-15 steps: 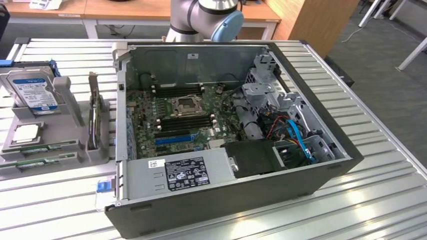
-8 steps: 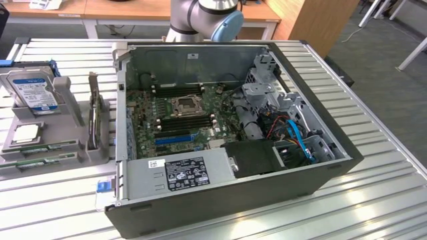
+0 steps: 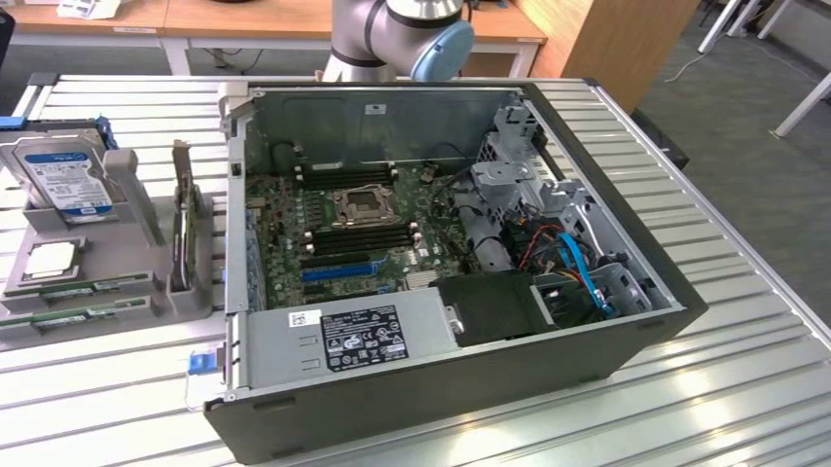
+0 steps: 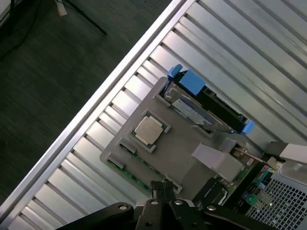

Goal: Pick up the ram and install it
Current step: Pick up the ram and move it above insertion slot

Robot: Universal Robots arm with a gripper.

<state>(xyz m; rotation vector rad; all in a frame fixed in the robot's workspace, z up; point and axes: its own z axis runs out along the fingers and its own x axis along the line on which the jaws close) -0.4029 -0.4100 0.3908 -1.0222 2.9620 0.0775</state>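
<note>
A ribbed silver metal table [image 3: 727,389] holds an open black computer case [image 3: 454,409] and a grey plastic parts holder [image 4: 182,143]. The labels on the hard drive [image 3: 65,175] and the power supply [image 3: 370,336] are too small to read. The ram [image 4: 127,172], a thin green circuit-board stick, lies in the holder's edge slot, near the black gripper [image 4: 163,189] but not touching it. The gripper's fingers are pressed together with nothing between them. The exterior view adds the green motherboard [image 3: 272,253] inside the case.

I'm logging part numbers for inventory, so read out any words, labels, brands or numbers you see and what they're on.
Nothing can be read as text.
Black label on the power supply: print too small.
White sticker beside it: too small.
Blue-and-white label on the hard drive: blurred.
White tag on the computer case's inner wall: too small.
</note>
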